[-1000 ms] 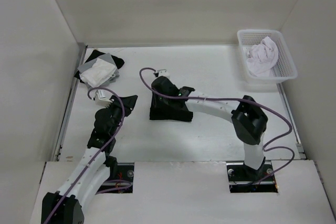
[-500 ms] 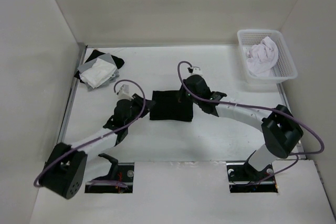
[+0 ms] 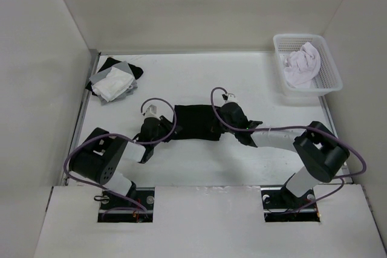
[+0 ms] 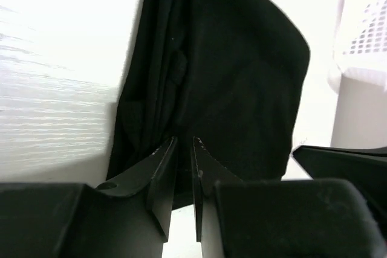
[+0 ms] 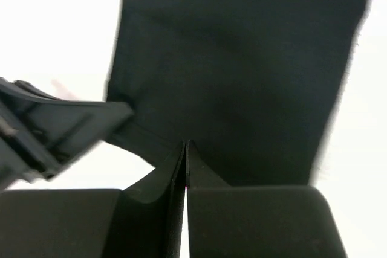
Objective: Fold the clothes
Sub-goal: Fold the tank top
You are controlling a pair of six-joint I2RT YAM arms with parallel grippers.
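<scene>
The clothes (image 3: 196,122) are one black garment, folded into a small flat rectangle in the middle of the table. My left gripper (image 3: 168,126) lies low at its left edge. In the left wrist view its tips (image 4: 184,142) reach over the cloth's (image 4: 230,77) near edge with a thin gap between them; whether fabric is pinched does not show. My right gripper (image 3: 219,119) lies at the right edge. In the right wrist view its jaws (image 5: 185,143) are pressed together, tips touching the edge of the cloth (image 5: 242,70).
A white basket (image 3: 302,36) at the back right holds a pale garment (image 3: 301,64). A stack of white, grey and black cloths (image 3: 113,81) lies at the back left. Walls close off three sides of the table.
A second ago the right arm lay over the cloth; it has drawn back to the right edge and shut. The left gripper has come down to the left edge, and its jaws have narrowed.
</scene>
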